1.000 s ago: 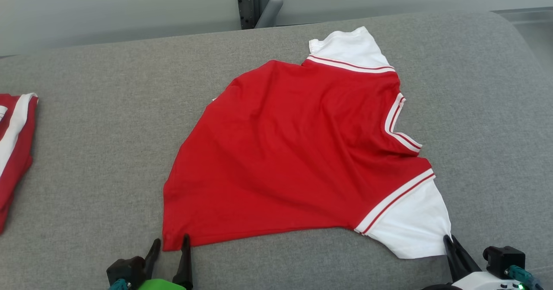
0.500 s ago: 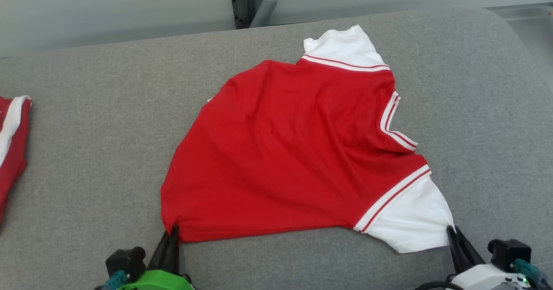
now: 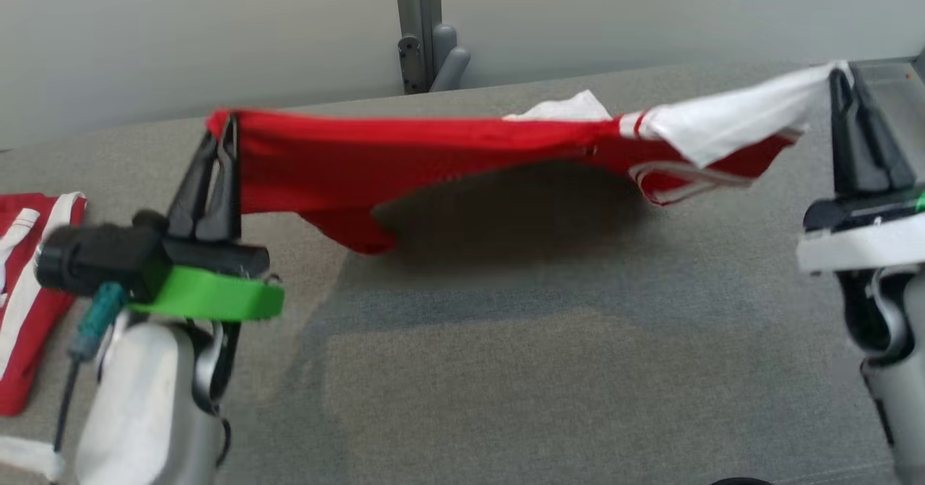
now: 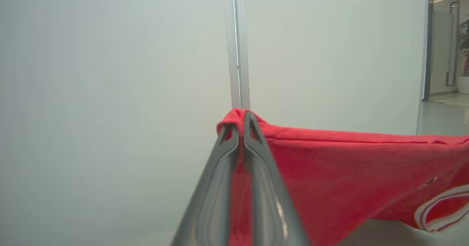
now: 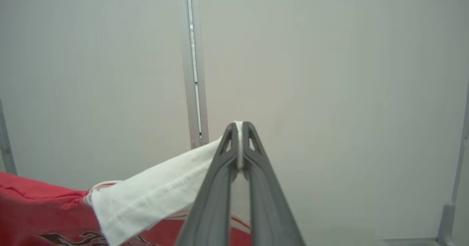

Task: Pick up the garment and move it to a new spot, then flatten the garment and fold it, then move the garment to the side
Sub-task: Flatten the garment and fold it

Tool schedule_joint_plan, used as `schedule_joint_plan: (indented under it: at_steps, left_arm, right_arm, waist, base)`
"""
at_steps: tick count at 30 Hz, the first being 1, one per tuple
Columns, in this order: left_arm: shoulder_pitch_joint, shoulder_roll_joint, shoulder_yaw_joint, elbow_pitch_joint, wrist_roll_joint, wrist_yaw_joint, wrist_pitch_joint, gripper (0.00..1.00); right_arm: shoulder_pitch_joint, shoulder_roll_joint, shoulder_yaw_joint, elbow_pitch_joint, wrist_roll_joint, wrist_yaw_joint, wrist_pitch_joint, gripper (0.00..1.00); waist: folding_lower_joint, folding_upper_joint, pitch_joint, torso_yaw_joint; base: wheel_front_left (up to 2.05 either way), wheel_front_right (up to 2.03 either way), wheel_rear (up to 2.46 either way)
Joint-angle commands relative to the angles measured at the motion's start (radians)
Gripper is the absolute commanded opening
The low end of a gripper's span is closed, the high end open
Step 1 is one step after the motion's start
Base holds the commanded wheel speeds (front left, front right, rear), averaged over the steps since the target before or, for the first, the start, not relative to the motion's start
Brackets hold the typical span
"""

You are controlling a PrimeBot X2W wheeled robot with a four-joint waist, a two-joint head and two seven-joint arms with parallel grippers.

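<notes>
Grey cloth covers the worktop [image 3: 506,369], with a pale wall [image 3: 217,37] and a metal post [image 3: 419,8] on its far side. The garment [image 3: 405,152] – red, with white sleeves – is lifted above that surface and strung out between the two arms. The left fingers [image 3: 209,196] are pressed fully together on a red hem corner, which the left wrist view shows bunched at their tips [image 4: 210,202]. The right fingers [image 3: 856,145] are likewise closed tight, pinching the edge of a white sleeve [image 5: 214,202]. So the garment's long axis runs left to right, from one pair of tips to the other, and its loose body sags below and to the far side of that line, casting a broad shadow. I cannot tell whether the lowest red fold touches the cloth. A second red-and-white garment [image 3: 29,282] lies at the far left edge, well apart. Neither arm is nearer – each owns one end – so setting the garment down elsewhere probably calls for both to travel together, keeping the span taut, with the hanging body trailing on the far side.
</notes>
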Motion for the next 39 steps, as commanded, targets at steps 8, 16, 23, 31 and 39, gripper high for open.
schedule_joint_plan:
  at_steps: [8,16,23,31,39]
  left_arm:
    - [-0.375,0.172,-0.085,0.064,-0.024,-0.003,0.008,0.00]
    - [-0.661,0.272,-0.232,0.200,-0.042,-0.002,0.103,0.00]
    - [-0.904,0.295,-0.323,0.339,-0.017,-0.002,0.159,0.00]
    - [-1.292,0.328,-0.354,0.504,0.108,0.015,0.081,0.00]
    - [-1.252,0.302,-0.336,0.671,0.030,0.006,0.003,0.00]
  right_arm:
    - [-0.335,-0.155,0.076,-0.024,0.006,-0.001,0.016,0.00]
    - [-0.633,-0.240,0.205,0.075,0.025,-0.001,0.104,0.00]
    - [-0.903,-0.270,0.329,0.222,0.013,-0.002,0.147,0.00]
    - [-1.326,-0.246,0.255,0.460,-0.118,-0.002,0.042,0.00]
    - [-1.281,-0.230,0.294,0.537,-0.054,-0.002,0.000,0.00]
  waist:
    - [-0.0001,-0.0001,-0.044,0.011]
    - [-0.0001,-0.0001,0.073,0.008]
    - [-0.0001,-0.0001,0.338,0.011]
    - [-0.0001,-0.0001,0.527,-0.012]
    - [-0.0001,-0.0001,0.572,-0.034]
  base:
    - [0.00,0.00,0.00]
    - [0.00,0.00,0.00]
    - [0.00,0.00,0.00]
    - [0.00,0.00,0.00]
    - [0.00,0.00,0.00]
